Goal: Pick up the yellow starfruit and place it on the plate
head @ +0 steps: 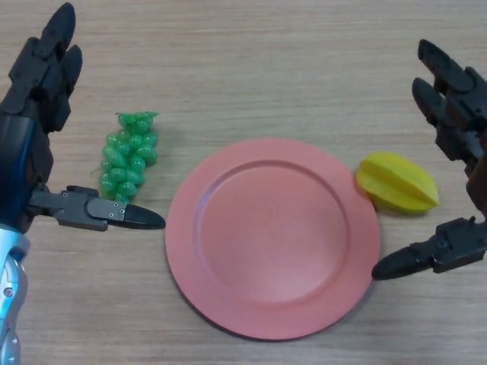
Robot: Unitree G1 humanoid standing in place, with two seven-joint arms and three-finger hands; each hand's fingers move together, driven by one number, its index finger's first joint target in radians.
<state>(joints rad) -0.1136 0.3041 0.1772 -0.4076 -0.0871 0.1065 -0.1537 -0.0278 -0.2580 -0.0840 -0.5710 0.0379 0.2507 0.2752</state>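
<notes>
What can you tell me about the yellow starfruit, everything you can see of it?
The yellow starfruit is a glossy, plastic-looking oval with raised lengthwise ridges, lying on its side on the wooden table, long axis running left to right and tilted a little. It sits just off the right edge of the pink plate, its left tip meeting or slightly overlapping the rim. The right hand is open well above it, fingers beyond, thumb nearer, not touching. It looks whole.

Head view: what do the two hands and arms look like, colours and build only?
Both hands are black and blocky, with thick segmented fingers and a thumb tapering to a rounded glossy tip. The left hand sits on a dark blue, glossy wrist housing, with a silver-grey metallic arm section below it at the view's lower left edge. The right hand shows only black parts. No markings are legible.
</notes>
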